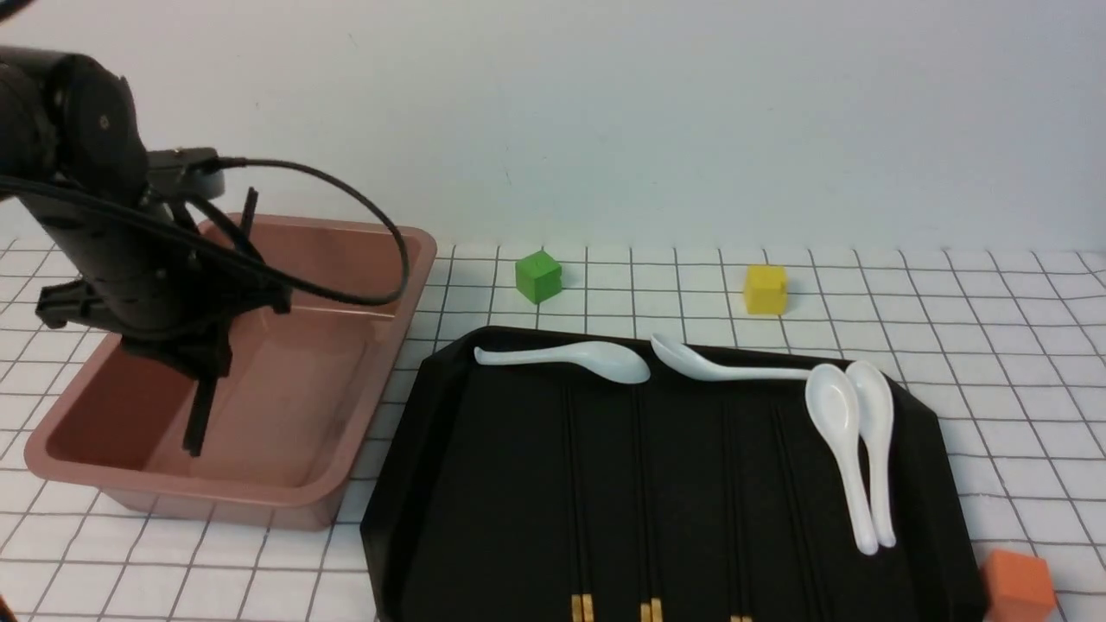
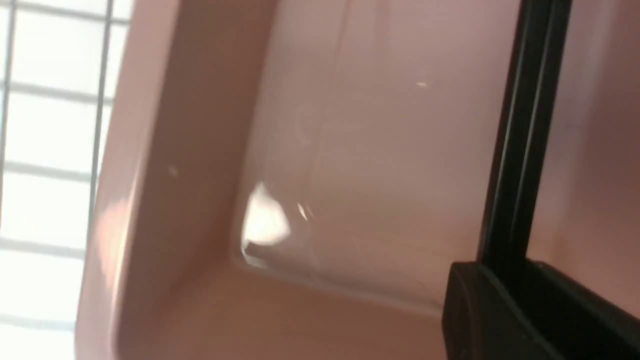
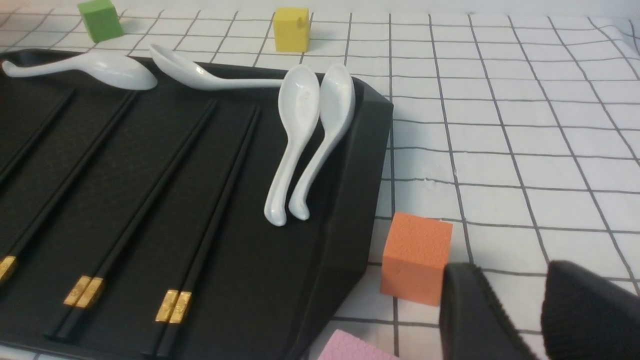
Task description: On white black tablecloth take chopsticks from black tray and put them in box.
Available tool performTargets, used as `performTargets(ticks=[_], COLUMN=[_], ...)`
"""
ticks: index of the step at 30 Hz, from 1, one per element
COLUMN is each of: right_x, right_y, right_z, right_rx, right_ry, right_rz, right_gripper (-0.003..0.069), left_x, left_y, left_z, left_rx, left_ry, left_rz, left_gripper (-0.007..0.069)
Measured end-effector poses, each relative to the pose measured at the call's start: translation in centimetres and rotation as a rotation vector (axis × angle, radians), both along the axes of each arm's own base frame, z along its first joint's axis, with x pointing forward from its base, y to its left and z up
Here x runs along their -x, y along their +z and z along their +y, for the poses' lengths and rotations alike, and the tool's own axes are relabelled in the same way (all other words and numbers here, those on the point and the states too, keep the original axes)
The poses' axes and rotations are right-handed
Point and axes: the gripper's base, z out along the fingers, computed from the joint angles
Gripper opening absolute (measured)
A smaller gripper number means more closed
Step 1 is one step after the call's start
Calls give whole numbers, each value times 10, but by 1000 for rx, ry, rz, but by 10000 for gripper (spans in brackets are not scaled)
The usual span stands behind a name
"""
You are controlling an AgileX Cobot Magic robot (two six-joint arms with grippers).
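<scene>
My left gripper (image 1: 206, 367) is over the pinkish-brown box (image 1: 346, 259) and is shut on a pair of black chopsticks (image 1: 200, 415). They are only somewhat tilted, with the lower end down inside the box. In the left wrist view the gripper (image 2: 510, 280) clamps the chopsticks (image 2: 520, 125) above the box floor (image 2: 375, 150). Several more pairs of chopsticks (image 1: 644, 484) with gold-banded ends lie side by side in the black tray (image 1: 415, 449). They also show in the right wrist view (image 3: 125, 210). My right gripper (image 3: 520, 320) is open and empty over the tablecloth (image 3: 525, 150), beside the tray (image 3: 360, 175).
Several white spoons (image 1: 834, 423) lie along the tray's far and right sides. A green cube (image 1: 538, 276) and a yellow cube (image 1: 765, 288) stand behind the tray. An orange cube (image 3: 415, 257) sits close to my right gripper's fingers, and a pink block (image 3: 350, 347) lies near it.
</scene>
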Motion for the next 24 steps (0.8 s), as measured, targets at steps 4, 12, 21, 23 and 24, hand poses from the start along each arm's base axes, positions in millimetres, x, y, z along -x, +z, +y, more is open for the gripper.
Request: performTargets(ticks=[4,12,21,23,24], right_x=[0,0,0,0,0], right_y=[0,0,0,0,0], right_z=[0,0,0,0,0], right_rx=[0,0,0,0,0], right_ry=[0,0,0,0,0], right_rz=[0,0,0,0,0], right_gripper=[240,240,240,240,240], left_x=[-19,-23,12,34,47], left_y=[-35,-47,68,90,97], left_z=[-1,0,1,1,1], left_rx=[-23,-43,12,37,52], left_ry=[-25,-28,-7,-24,-32], left_rz=[14,75,-116,-164,-183], left_gripper=[146,212,-13,-13,-13])
